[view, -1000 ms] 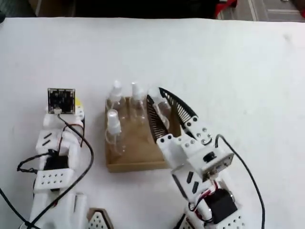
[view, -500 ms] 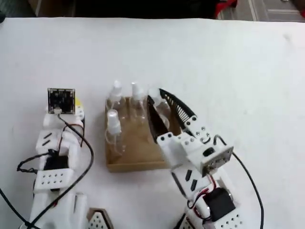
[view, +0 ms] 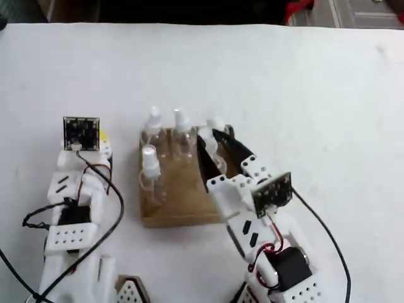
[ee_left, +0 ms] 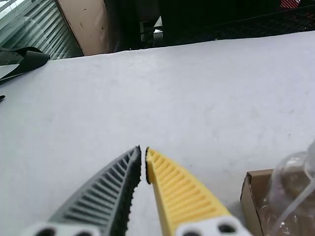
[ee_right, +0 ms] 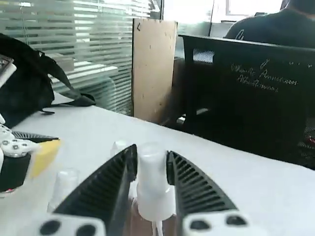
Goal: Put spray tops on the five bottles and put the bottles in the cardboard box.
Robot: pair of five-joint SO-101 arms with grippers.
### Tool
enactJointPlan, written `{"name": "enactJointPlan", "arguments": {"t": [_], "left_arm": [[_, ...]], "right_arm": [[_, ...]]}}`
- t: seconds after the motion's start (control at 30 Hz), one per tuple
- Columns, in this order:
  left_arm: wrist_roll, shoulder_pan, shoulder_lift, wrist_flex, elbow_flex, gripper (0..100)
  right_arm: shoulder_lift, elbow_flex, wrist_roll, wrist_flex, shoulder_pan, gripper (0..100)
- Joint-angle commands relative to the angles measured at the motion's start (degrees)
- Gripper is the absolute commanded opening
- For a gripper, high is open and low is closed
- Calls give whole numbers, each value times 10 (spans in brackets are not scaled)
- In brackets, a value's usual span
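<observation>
On the tabletop, the cardboard box held bottles. My right fingers were clamped on the spray top of the bottle in front of the far-corner one, and my left fingers were closed, empty. I judged it best to lower straight and release gently.

Upright bottles inside cardboard box
</observation>
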Motion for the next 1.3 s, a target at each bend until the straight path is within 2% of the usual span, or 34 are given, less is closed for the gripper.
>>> {"name": "enactJointPlan", "arguments": {"t": [0.0,0.27,0.43,0.5,1.27], "left_arm": [[-4,5,-3,-16,-8,24],[-4,5,-3,-16,-8,24],[-4,5,-3,-16,-8,24],[-4,5,-3,-16,-8,24],[-4,5,-3,-16,-8,24]], "right_arm": [[-3,0,-7,37,7,17],[-3,44,-7,7,7,27],[-3,47,-7,11,7,150],[-3,48,-7,11,7,170],[-18,46,-7,21,29,170]]}}
